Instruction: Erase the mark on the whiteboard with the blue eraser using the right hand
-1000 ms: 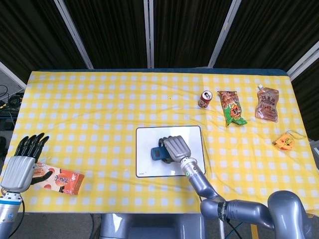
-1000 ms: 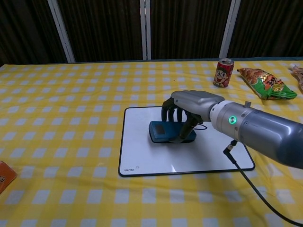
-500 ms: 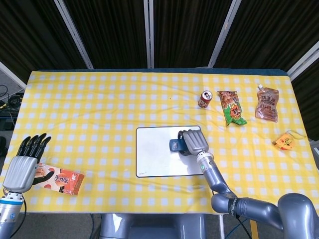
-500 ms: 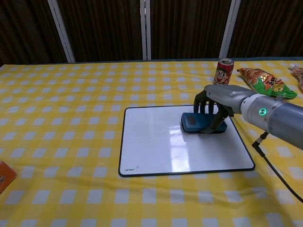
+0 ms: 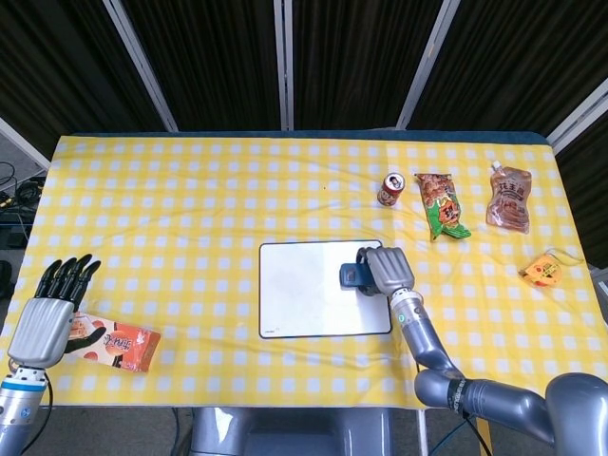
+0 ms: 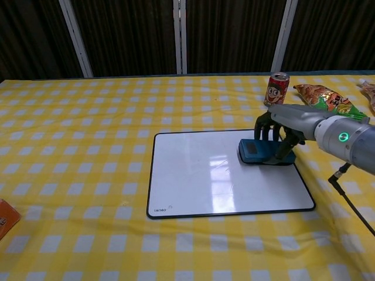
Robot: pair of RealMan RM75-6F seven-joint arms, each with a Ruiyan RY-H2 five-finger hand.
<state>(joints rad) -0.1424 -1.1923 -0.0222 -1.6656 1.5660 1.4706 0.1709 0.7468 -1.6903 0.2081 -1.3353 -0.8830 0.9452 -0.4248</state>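
The whiteboard (image 5: 304, 302) (image 6: 205, 181) lies flat at the table's middle; its white face shows no mark in either view. The blue eraser (image 5: 351, 275) (image 6: 254, 151) sits on the board's far right corner. My right hand (image 5: 386, 270) (image 6: 282, 133) grips the eraser from above, fingers curled over its top and pressing it against the board. My left hand (image 5: 52, 311) hovers at the table's near left edge, fingers spread and holding nothing; the chest view does not show it.
A red can (image 5: 390, 189) (image 6: 275, 89) stands behind the board's right corner. A green snack bag (image 5: 442, 205) (image 6: 328, 103), a brown pouch (image 5: 508, 199) and a small orange item (image 5: 544, 271) lie to the right. An orange packet (image 5: 119, 344) lies beside my left hand.
My right hand slid the eraser rightward across the board, from its left-middle to the far right corner. The dark scribble seen beside the eraser a second ago no longer shows. The left hand stayed put.
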